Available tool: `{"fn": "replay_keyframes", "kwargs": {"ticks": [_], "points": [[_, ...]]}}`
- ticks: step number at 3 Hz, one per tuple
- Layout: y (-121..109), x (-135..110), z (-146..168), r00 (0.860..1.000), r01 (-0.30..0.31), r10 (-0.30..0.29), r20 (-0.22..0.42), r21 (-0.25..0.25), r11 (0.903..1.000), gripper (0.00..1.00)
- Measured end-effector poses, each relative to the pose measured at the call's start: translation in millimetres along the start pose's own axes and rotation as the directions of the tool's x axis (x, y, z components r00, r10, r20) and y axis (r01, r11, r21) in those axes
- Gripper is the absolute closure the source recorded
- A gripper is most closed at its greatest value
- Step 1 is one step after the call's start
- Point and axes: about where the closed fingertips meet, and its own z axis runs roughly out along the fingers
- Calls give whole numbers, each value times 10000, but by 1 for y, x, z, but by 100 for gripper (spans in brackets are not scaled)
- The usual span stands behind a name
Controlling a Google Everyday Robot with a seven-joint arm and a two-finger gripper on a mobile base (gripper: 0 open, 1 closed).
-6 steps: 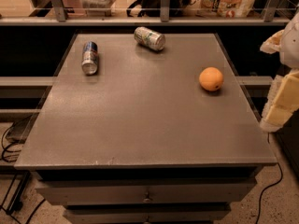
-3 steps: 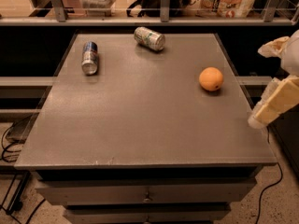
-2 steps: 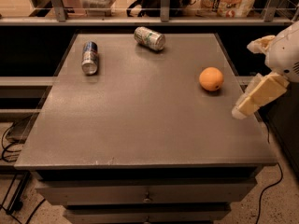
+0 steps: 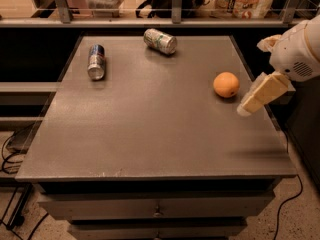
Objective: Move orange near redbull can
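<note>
A round, smooth orange (image 4: pixel 226 84) sits on the right side of a grey surface (image 4: pixel 150 129). A slim blue and silver can (image 4: pixel 96 62) lies on its side at the far left, well apart. The gripper (image 4: pixel 246 107) hovers just right of the orange.

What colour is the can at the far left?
Blue and silver redbull can, seen in the camera view; the hand is right of the orange.
</note>
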Motion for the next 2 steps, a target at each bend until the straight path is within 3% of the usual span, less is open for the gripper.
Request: {"fn": "replay_keyframes", "kwargs": {"ticks": [1, 2], "points": [[-1, 1, 13, 9991, -432, 432, 36, -37, 9991, 0], [-16, -1, 35, 9955, -836, 834, 440, 38, 9965, 0]]}}
